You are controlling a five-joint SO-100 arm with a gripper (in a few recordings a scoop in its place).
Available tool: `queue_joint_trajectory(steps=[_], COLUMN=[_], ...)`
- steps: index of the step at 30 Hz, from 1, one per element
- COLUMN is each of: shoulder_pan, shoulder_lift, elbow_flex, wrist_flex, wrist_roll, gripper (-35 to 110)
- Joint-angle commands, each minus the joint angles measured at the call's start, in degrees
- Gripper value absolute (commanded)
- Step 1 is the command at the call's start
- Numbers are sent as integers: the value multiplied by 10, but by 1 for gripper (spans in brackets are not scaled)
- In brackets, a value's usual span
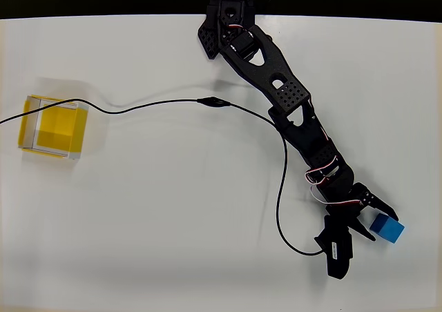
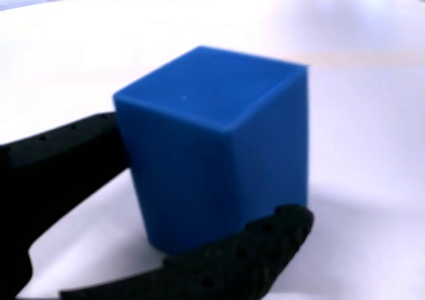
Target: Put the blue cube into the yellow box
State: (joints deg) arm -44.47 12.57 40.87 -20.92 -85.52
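Nearby, black cable trails beside end effector straddling blue cube.

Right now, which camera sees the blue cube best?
The wrist view: the blue cube looks big and sharp there, sitting between the gripper fingers, with its top and two sides showing. In the overhead view the cube is just a small blue square beside the gripper, on the white table.

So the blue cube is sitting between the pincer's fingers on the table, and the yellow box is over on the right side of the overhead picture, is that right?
Not quite. The yellow box is on the left side of the overhead view, far from the arm. The rest holds: the blue cube sits on the table between the fingers of the pincer, as the wrist view shows.
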Motion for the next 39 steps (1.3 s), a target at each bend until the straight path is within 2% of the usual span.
queue_joint_trajectory(steps=[1, 21, 39], shoulder_pan=[-15, -9, 86], shoulder_lift=[48, 63, 374], elbow_flex=[-66, -69, 190], wrist_flex=[-11, 33, 73], wrist_roll=[-13, -62, -94], gripper=[27, 20, 19])
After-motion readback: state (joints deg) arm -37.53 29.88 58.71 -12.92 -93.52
